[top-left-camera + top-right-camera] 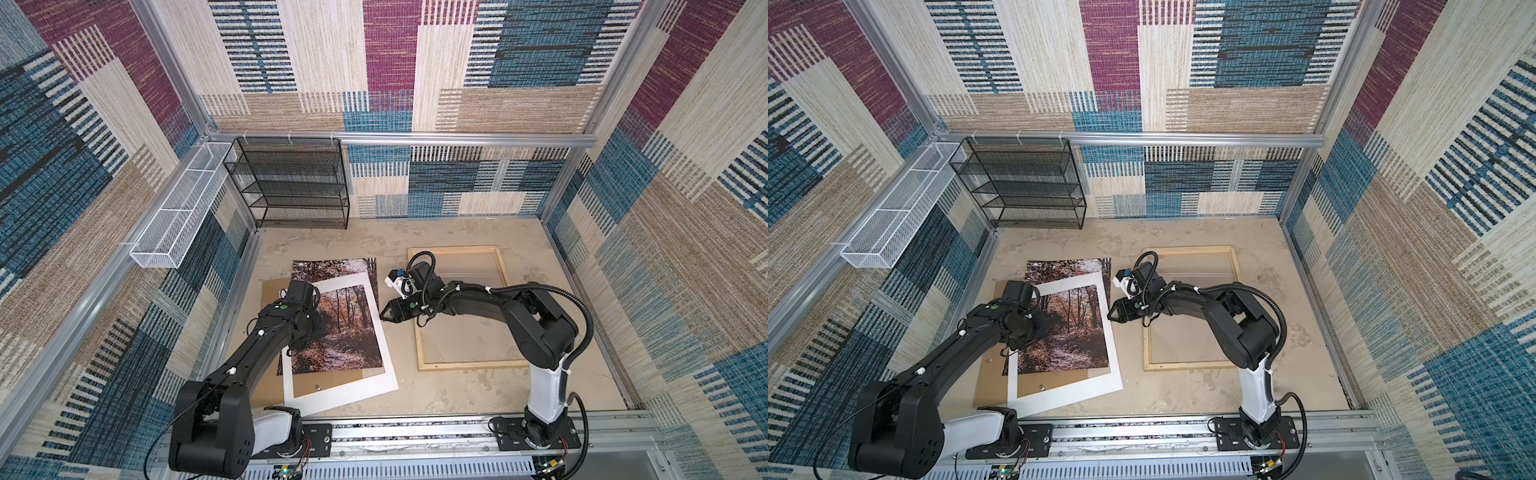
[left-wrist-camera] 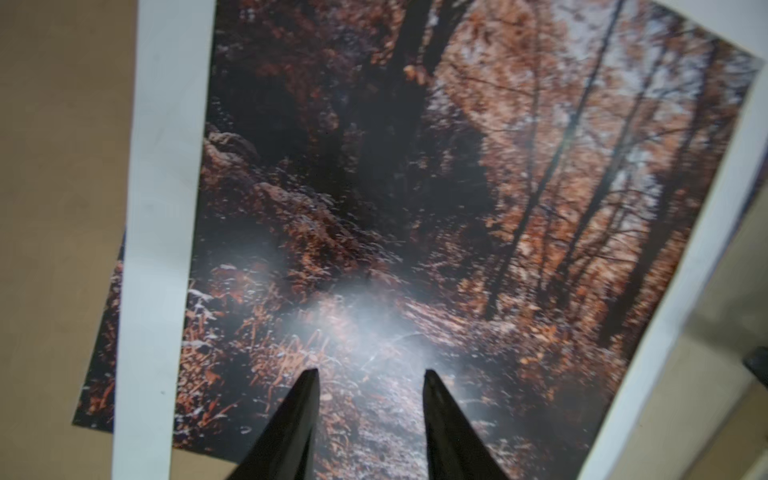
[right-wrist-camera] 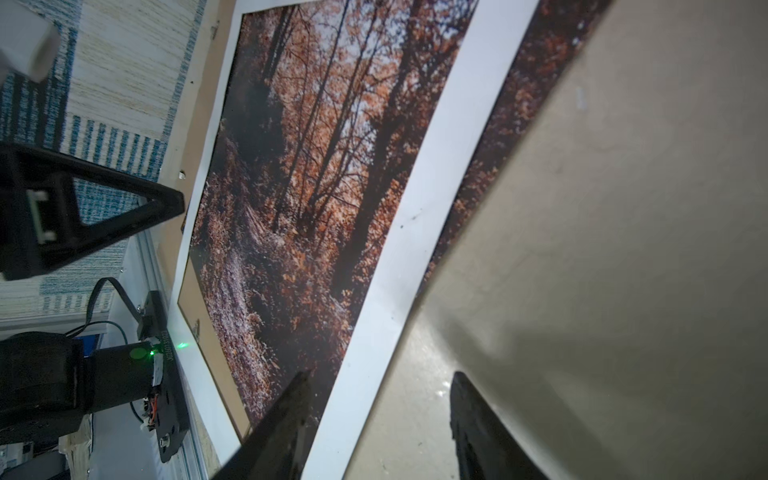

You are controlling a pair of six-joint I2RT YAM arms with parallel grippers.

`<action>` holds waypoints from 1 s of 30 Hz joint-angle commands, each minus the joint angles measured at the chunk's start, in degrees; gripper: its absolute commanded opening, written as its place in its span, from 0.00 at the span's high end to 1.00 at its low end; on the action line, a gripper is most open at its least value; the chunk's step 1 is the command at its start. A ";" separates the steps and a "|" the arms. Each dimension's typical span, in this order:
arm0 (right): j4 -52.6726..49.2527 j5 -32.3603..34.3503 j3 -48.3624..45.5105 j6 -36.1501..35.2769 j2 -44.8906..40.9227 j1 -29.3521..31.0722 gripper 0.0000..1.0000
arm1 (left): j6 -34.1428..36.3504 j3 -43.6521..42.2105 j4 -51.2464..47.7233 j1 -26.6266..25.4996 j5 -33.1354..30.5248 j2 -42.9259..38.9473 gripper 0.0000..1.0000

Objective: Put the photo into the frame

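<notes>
Pale wood: one frame (image 1: 469, 365), thin strips, lying flat on the table (image 1: 457, 399). The tabletop shows through its middle.
Count, flat pieces: one photo (image 1: 345, 328), one white mat (image 1: 345, 392), one backing board (image 1: 270, 291), all in a single pile left of the frame.
Count, rest: my two arms, one gripper each; one black mesh rack (image 1: 291, 183) at the back; one white wire basket (image 1: 178, 220) on the left wall.
Photo, look: autumn wood with rust-orange leaves, dark trunks, a leaf-strewn path and pale sky between the branches. It is a glossy print, with a glare patch in the left wrist view.
Photo, place: face up on the brown board and under the mat, apart from the frame with bare table between.
Mat: lies skewed over the photo. A strip of the print sticks out past its far edge, and the board shows in the near end of the window.
Left gripper (image 2: 372, 372): released, jaws parted, tips over the path part of the print inside the mat window. I cannot tell whether they touch it.
Right gripper (image 3: 380, 374): released, jaws parted at the mat's frame-side edge, with one finger over the mat and the other over bare table.
</notes>
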 commanded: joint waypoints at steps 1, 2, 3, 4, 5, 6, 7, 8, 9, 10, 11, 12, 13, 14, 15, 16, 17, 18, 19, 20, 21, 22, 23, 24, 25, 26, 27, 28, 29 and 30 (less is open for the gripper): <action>-1.90 -2.01 1.62 -0.28 1.40 0.04 0.45 | -2.93 -0.86 -2.38 0.14 -7.56 1.63 0.54; -2.07 -2.11 1.94 -0.26 1.86 0.07 0.45 | -3.54 -1.37 -1.96 0.19 -7.73 1.92 0.53; -1.99 -2.46 1.96 -0.22 2.31 0.07 0.45 | -4.17 -1.98 -0.90 0.30 -8.04 2.18 0.53; -1.81 -2.73 2.06 -0.01 2.74 -0.02 0.45 | -4.48 -2.77 0.50 0.52 -7.87 2.45 0.52; -1.73 -3.17 2.25 -0.01 3.10 0.10 0.45 | -4.70 -3.23 1.38 0.90 -7.52 2.91 0.52; -1.72 -3.66 2.48 0.00 3.55 0.10 0.45 | -4.72 -3.03 1.67 1.23 -7.14 3.76 0.52; -1.58 -4.10 2.55 0.10 3.96 0.10 0.45 | -4.62 -2.59 1.59 1.44 -6.75 4.56 0.52; -1.47 -4.43 2.53 0.20 4.24 0.10 0.46 | -4.67 -2.34 1.85 1.54 -6.29 5.10 0.52; -1.27 -5.14 2.59 0.35 4.55 0.10 0.46 | -4.86 -2.46 2.71 1.50 -5.24 5.80 0.52; -1.06 -5.70 2.66 0.46 4.87 0.19 0.46 | -5.25 -2.68 3.80 1.58 -4.24 6.50 0.52; -1.03 -6.00 2.73 0.56 5.13 0.19 0.46 | -5.52 -2.88 4.65 1.63 -3.25 7.32 0.52; -1.11 -6.43 2.84 0.68 5.43 0.19 0.46 | -5.57 -2.83 5.43 1.60 -2.15 8.38 0.53; -1.11 -6.78 2.98 0.74 5.71 0.27 0.47 | -5.33 -2.25 5.20 1.52 -1.53 9.50 0.53; -1.12 -6.90 3.08 0.90 5.89 0.28 0.47 | -5.17 -1.76 4.86 1.54 -1.32 10.25 0.54; -1.12 -7.15 3.10 1.00 6.14 0.37 0.47 | -5.10 -1.55 4.82 1.55 -1.12 10.83 0.54; -1.28 -7.48 3.27 1.09 6.41 0.44 0.47 | -5.08 -1.46 4.84 1.55 -0.87 11.14 0.54; -1.45 -7.75 3.61 1.16 6.75 0.54 0.48 | -5.11 -1.50 4.95 1.55 -0.59 11.24 0.54; -1.67 -7.73 3.83 1.18 7.07 0.63 0.48 | -5.13 -1.73 5.25 1.53 -0.21 11.18 0.54; -1.80 -7.79 4.00 1.27 7.29 0.72 0.48 | -5.12 -1.80 5.37 1.51 -0.12 11.25 0.55; -1.85 -8.09 4.16 1.43 7.47 0.79 0.48 | -5.07 -1.81 5.38 1.52 -0.01 11.21 0.55; -1.70 -8.34 4.20 1.59 7.61 0.81 0.48 | -4.90 -1.81 5.43 1.51 0.12 11.26 0.55; -1.49 -8.83 4.21 1.84 7.66 0.81 0.48 | -4.87 -1.81 5.43 1.55 0.19 11.19 0.55; -1.32 -9.38 4.29 2.04 7.73 0.81 0.48 | -4.74 -1.81 5.43 1.55 0.29 11.17 0.55; -0.92 -9.90 4.24 2.25 7.75 0.81 0.49 | -4.67 -1.81 5.53 1.54 0.51 11.17 0.55; -0.53 -10.34 4.13 2.53 7.66 0.81 0.49 | -4.62 -1.81 5.52 1.55 0.56 11.16 0.56; -0.09 -10.89 3.96 2.82 7.60 0.81 0.49 | -4.53 -1.81 5.56 1.55 0.70 11.18 0.56; 0.46 -11.59 3.85 3.22 7.49 0.81 0.49 | -4.51 -1.81 5.60 1.55 0.89 11.25 0.56; 1.04 -12.19 3.59 3.65 7.32 0.81 0.49 | -4.36 -1.81 5.67 1.50 1.00 11.18 0.56; 1.97 -13.01 3.27 4.13 7.14 0.81 0.49 | -4.35 -1.81 5.67 1.54 1.09 11.25 0.56; 2.85 -14.06 3.15 4.67 7.00 0.81 0.49 | -4.22 -1.81 5.76 1.55 1.27 11.25 0.56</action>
